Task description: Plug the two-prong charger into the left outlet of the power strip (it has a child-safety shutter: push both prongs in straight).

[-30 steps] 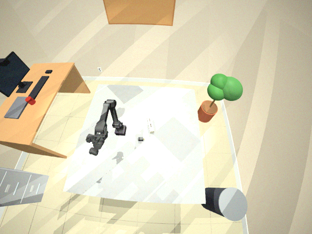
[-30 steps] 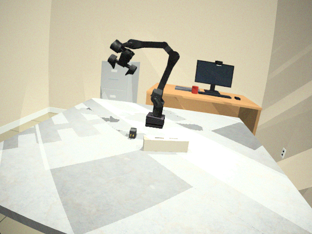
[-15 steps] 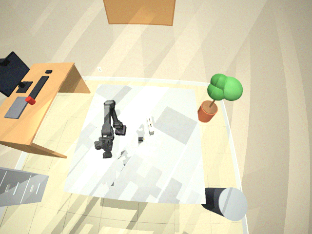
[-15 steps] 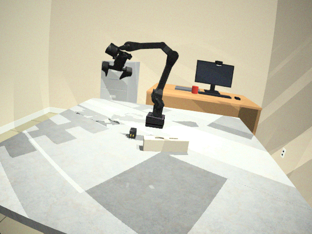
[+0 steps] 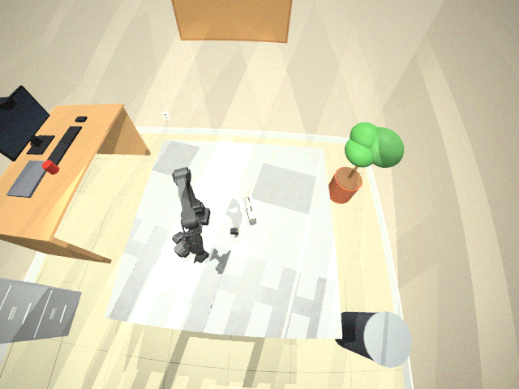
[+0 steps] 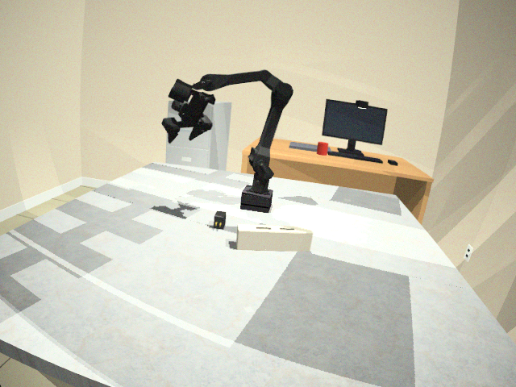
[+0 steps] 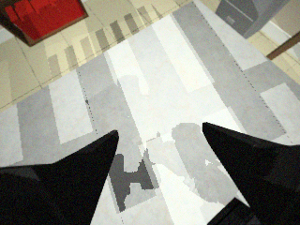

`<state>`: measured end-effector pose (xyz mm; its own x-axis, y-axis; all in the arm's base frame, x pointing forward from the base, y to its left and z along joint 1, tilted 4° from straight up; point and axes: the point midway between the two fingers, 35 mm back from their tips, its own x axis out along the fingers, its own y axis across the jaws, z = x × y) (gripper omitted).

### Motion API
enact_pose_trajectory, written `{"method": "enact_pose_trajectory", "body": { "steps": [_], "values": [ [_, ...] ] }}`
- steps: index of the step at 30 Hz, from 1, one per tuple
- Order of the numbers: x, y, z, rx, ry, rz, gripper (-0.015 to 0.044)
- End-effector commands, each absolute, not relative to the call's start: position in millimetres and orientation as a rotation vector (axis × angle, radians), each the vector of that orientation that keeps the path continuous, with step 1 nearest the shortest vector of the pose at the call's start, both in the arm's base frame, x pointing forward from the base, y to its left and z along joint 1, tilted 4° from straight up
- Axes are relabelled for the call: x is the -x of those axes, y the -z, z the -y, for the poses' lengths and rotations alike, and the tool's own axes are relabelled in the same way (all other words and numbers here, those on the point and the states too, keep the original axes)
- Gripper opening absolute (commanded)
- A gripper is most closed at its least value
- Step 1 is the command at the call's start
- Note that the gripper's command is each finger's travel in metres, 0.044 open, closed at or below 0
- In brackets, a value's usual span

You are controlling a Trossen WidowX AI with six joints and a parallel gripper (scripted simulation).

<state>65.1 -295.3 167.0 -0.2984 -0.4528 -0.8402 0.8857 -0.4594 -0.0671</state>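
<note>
A small black two-prong charger (image 5: 233, 230) (image 6: 219, 219) lies on the white and grey table (image 5: 167, 292) (image 6: 333, 312) (image 7: 70, 108), just left of the cream power strip (image 5: 250, 209) (image 6: 272, 240). The strip lies flat with its outlet slots facing up. My gripper (image 5: 190, 254) (image 6: 183, 134) (image 7: 159, 129) is open and empty. It hangs high above the table, well to the left of the charger and the strip, pointing down. In the wrist view only bare table and the gripper's shadow show between the fingers; the charger and the strip are out of that view.
The arm's base (image 6: 255, 198) stands behind the charger. A wooden desk (image 5: 96, 121) (image 6: 375, 170) with a monitor (image 6: 354, 122) and a red cup (image 6: 322, 147) stands beyond the table. There are also a grey filing cabinet (image 6: 216, 137) (image 7: 248, 14), a potted plant (image 5: 368, 155) and a dark cylinder (image 5: 377, 336).
</note>
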Motion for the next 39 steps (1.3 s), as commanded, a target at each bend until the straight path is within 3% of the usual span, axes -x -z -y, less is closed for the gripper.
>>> {"method": "enact_pose_trajectory", "body": {
  "steps": [1, 39],
  "values": [
    [-82.0, -153.8, 288.0, -0.940, 1.770, -0.807, 0.0440],
    [-210.8, -80.5, 173.0, -0.341, 0.603, -1.500, 0.0440]
  ]
}}
